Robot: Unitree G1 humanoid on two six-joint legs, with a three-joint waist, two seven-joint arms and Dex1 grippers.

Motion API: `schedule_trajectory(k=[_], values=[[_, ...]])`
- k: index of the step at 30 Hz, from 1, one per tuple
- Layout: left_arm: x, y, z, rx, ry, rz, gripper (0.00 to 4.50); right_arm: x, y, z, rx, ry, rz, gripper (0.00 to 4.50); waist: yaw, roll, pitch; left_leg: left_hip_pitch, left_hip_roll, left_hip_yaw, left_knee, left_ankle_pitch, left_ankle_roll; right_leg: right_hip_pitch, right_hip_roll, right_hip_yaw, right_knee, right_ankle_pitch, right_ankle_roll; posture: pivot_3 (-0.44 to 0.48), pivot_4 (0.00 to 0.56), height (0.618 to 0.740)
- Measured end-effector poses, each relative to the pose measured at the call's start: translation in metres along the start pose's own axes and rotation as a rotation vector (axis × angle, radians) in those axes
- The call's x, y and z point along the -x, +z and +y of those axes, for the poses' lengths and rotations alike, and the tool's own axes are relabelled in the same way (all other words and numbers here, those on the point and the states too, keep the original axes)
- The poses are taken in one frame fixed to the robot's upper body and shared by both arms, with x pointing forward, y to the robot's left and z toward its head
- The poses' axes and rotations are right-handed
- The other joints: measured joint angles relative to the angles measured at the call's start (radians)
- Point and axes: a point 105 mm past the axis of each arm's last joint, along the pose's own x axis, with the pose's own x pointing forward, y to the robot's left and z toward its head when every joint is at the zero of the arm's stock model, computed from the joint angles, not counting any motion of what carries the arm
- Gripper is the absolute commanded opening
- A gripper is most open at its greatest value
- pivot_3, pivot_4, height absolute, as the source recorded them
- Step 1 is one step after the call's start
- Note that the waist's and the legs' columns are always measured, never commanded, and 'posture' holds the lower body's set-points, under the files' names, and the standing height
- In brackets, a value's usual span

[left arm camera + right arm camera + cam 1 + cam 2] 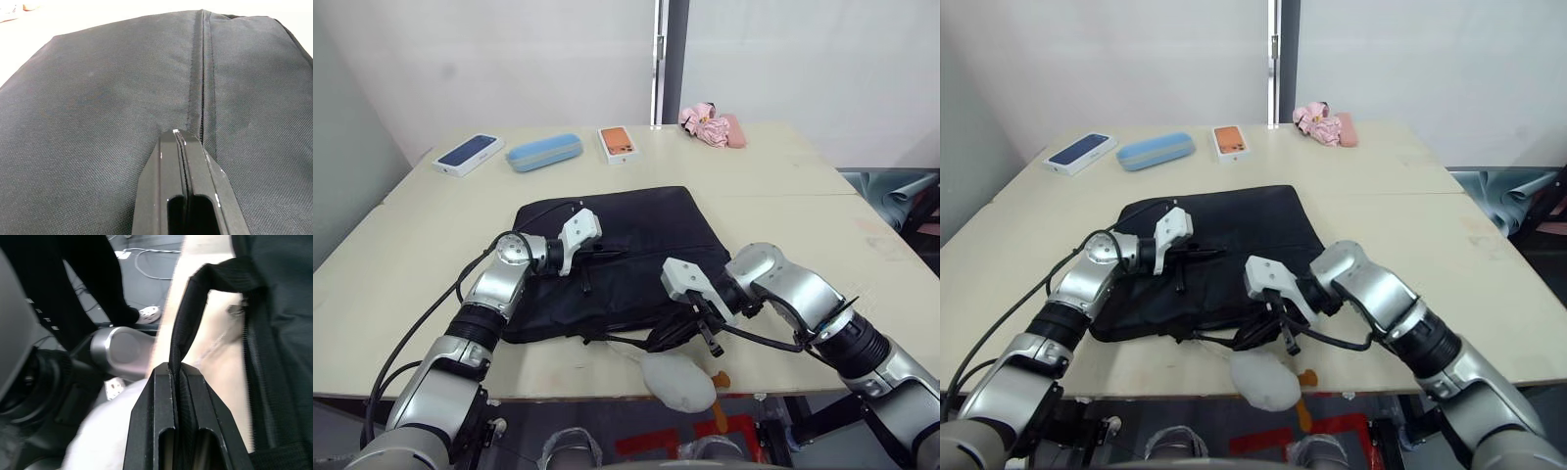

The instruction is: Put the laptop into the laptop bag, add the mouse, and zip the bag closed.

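Note:
The black laptop bag (626,245) lies flat in the middle of the table. My left gripper (619,254) is shut and rests on top of the bag, its fingertips (178,137) right beside the pocket's zipper seam (201,73). At the bag's near edge my right gripper (713,343) is shut on the black strap handle (205,281), which loops up from between the fingers (159,396). The laptop and the mouse are out of view.
Along the table's far side lie a navy phone box (468,154), a blue oblong case (544,152), an orange phone box (618,144) and a pink bundle (712,124). A white rounded thing (677,382) lies at the table's front edge (558,384).

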Motion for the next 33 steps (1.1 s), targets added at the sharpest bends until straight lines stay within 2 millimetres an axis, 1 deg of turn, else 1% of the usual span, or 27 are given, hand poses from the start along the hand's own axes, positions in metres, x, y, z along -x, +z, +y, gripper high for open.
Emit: schedule_trajectory(k=[7,8,9,10,12,13,14,15,16,17,19,21,24,26,29,33], values=[[0.0,-0.001,0.0,0.001,0.001,0.001,0.0,-0.001,-0.004,0.006,-0.038,0.023,-0.027,3.4,0.0,0.0,0.0,0.0,0.0,0.0,0.0,0.0,0.0,0.0,0.0,0.0,0.0,0.0,0.0,0.0,0.15,0.74],[0.0,-0.001,0.0,0.001,0.001,0.001,0.0,0.004,-0.002,0.006,-0.051,0.017,-0.043,3.86,0.0,0.0,0.0,0.0,0.0,0.0,0.0,0.0,0.0,0.0,0.0,0.0,0.0,0.0,0.0,0.0,0.15,0.74],[0.0,-0.001,0.0,0.001,0.002,0.001,0.0,0.006,-0.001,0.007,-0.053,0.013,-0.046,4.13,0.0,0.0,0.0,0.0,0.0,0.0,0.0,0.0,0.0,0.0,0.0,0.001,0.0,0.0,0.001,0.0,0.15,0.74],[0.0,-0.001,0.0,0.0,0.001,0.001,0.0,0.014,0.002,0.009,-0.056,0.001,-0.056,4.39,0.0,0.0,0.0,0.0,0.0,0.001,0.0,0.0,0.0,0.0,0.0,0.001,0.0,-0.002,0.004,0.0,0.15,0.74],[0.0,-0.001,-0.001,0.001,0.001,0.0,0.0,0.036,0.007,0.016,-0.047,-0.047,-0.046,4.46,0.003,0.0,0.0,0.0,0.0,0.001,0.0,0.0,0.0,0.0,0.0,0.001,0.0,-0.003,0.004,0.0,0.15,0.74],[0.001,-0.002,-0.001,0.002,0.003,0.001,0.0,0.043,0.008,0.017,-0.045,-0.067,-0.041,4.46,0.003,0.0,0.0,0.001,0.0,0.001,0.0,0.0,0.0,0.0,0.0,0.002,0.0,-0.003,0.004,0.0,0.15,0.74],[0.001,-0.001,-0.001,0.0,0.002,0.0,0.0,0.052,0.008,0.022,-0.051,-0.09,-0.035,4.46,0.003,0.0,0.0,0.001,0.0,0.002,-0.001,0.0,0.0,0.0,0.0,0.002,0.0,-0.003,0.004,0.0,0.15,0.74],[0.001,-0.001,-0.002,0.001,0.002,0.0,0.0,0.059,0.005,0.026,-0.067,-0.106,-0.022,4.46,0.004,0.0,0.0,0.001,0.0,0.002,-0.001,0.0,0.0,0.0,0.0,0.002,0.0,-0.003,0.005,0.0,0.15,0.74],[0.001,-0.001,-0.002,0.0,0.004,0.0,0.0,0.065,0.001,0.031,-0.091,-0.123,-0.015,4.46,0.004,0.0,0.0,0.001,0.0,0.002,-0.001,0.0,0.0,0.0,0.0,0.002,-0.001,-0.007,0.011,0.0,0.15,0.74],[0.001,-0.001,-0.002,0.0,0.005,-0.001,0.0,0.07,-0.002,0.034,-0.113,-0.137,-0.006,4.46,0.005,0.0,0.0,0.001,0.0,0.002,-0.001,0.0,0.0,-0.001,0.0,0.002,-0.001,-0.008,0.014,0.0,0.15,0.74],[0.001,-0.001,-0.002,0.0,0.006,-0.002,0.0,0.079,-0.011,0.044,-0.16,-0.163,0.007,4.46,0.005,0.0,0.0,0.001,0.0,0.003,-0.001,0.0,0.0,-0.001,0.0,0.003,-0.001,-0.009,0.014,0.0,0.15,0.74],[0.001,-0.002,-0.002,0.0,0.007,-0.002,0.0,0.083,-0.02,0.051,-0.199,-0.186,0.026,4.46,0.005,0.0,0.0,0.001,0.0,0.003,-0.001,0.0,0.0,-0.001,0.0,0.003,-0.001,-0.009,0.015,0.0,0.15,0.74],[0.001,-0.002,-0.001,0.0,0.008,-0.002,0.0,0.078,-0.04,0.058,-0.244,-0.203,0.045,4.46,0.004,0.0,-0.001,0.0,0.0,0.004,-0.001,0.0,0.0,-0.002,0.0,0.004,-0.001,-0.009,0.015,0.0,0.15,0.74],[0.001,-0.002,-0.001,0.0,0.008,-0.002,0.0,0.073,-0.047,0.059,-0.251,-0.211,0.052,4.46,0.004,0.0,-0.001,0.0,0.0,0.004,-0.001,0.0,0.0,-0.003,0.0,0.004,-0.001,-0.009,0.015,0.0,0.15,0.74],[0.002,-0.003,-0.001,0.001,0.008,-0.001,0.0,0.06,-0.055,0.061,-0.25,-0.195,0.049,4.46,0.003,0.0,-0.001,0.0,0.0,0.004,-0.001,0.0,0.0,-0.003,0.0,0.004,-0.001,-0.009,0.015,0.0,0.15,0.74],[0.001,-0.002,-0.001,0.0,0.005,-0.001,0.0,0.047,-0.056,0.057,-0.24,-0.181,0.025,4.46,0.002,0.0,-0.001,0.0,-0.001,0.004,-0.001,0.0,0.0,-0.003,0.0,0.004,-0.001,-0.009,0.015,0.0,0.15,0.74]])
